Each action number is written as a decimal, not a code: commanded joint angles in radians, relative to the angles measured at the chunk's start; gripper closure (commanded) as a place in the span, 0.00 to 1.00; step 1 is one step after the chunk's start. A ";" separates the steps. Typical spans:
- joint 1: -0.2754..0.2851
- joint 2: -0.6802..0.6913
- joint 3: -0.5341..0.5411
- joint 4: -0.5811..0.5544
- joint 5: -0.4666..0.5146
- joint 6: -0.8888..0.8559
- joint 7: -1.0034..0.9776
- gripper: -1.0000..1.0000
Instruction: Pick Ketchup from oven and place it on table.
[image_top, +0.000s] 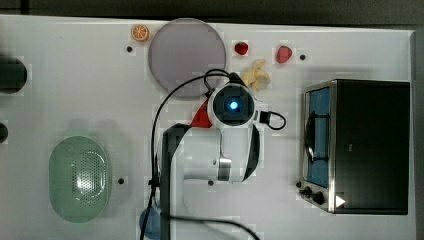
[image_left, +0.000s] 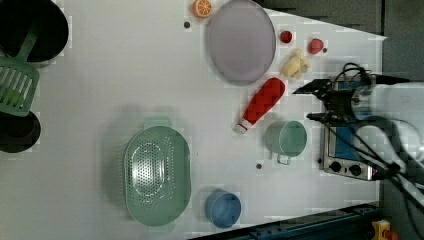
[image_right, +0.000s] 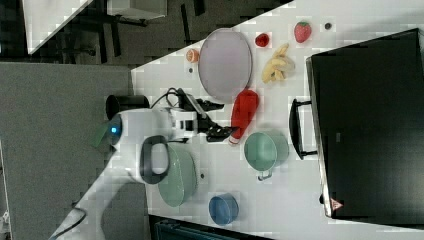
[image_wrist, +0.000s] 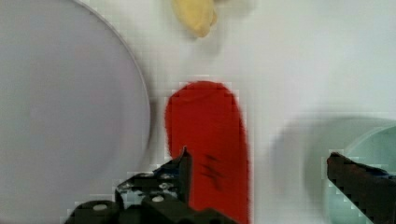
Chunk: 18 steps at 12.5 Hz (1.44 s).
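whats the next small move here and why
Probably lift the gripper straight up and away. The ketchup already lies flat on the table between the plate and the green cup, the oven door is shut, and the fingers stand open with nothing in them.

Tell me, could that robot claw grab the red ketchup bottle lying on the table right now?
Probably yes. The gripper is open directly above the Ketchup, which lies flat on the table between the plate and green cup, with nothing covering it.

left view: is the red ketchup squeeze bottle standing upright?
No, the red ketchup squeeze bottle lies on its side on the white table, beside the grey-lilac plate.
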 joint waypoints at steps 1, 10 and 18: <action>0.008 -0.082 -0.019 0.164 0.011 -0.166 -0.022 0.00; 0.008 -0.134 -0.018 0.514 0.003 -0.612 0.006 0.00; 0.008 -0.134 -0.020 0.648 -0.050 -0.862 0.052 0.00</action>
